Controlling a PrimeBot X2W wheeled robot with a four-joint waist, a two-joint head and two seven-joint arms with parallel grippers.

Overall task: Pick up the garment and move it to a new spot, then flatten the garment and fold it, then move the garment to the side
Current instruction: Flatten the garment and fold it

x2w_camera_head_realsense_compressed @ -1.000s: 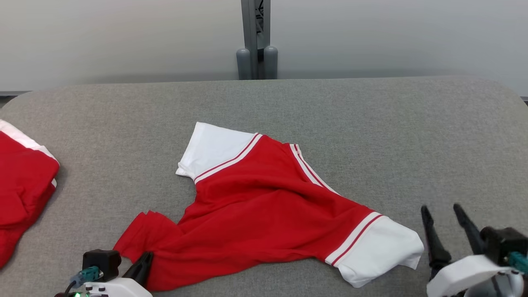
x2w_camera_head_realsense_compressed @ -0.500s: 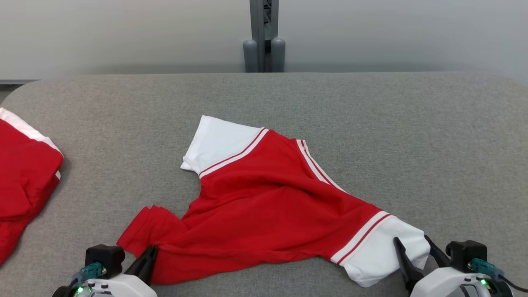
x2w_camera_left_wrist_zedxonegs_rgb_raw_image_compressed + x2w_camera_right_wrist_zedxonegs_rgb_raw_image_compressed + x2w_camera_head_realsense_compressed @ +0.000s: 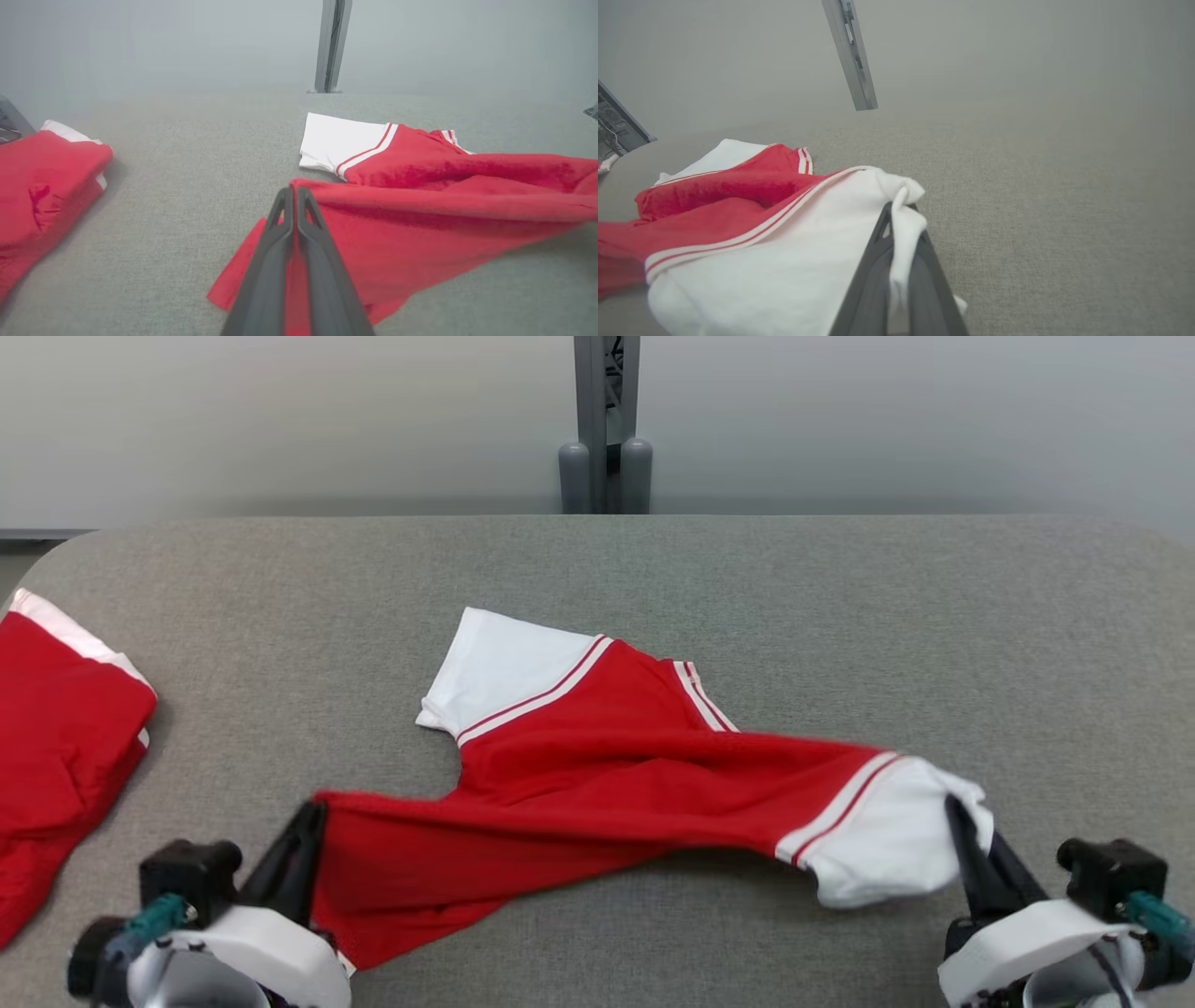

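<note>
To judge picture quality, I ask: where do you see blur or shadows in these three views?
Head view: the garment has a smeared top edge, with soft shadow on the table beneath. Left wrist view: its right part is blurred. Right wrist view: the post and wall look hazy.

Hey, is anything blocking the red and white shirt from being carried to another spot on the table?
Nothing visible blocks the shirt toward the right or back of the table. Another red garment lies at the left edge, apart from it. Left gripper and right gripper are both shut on the shirt.
</note>
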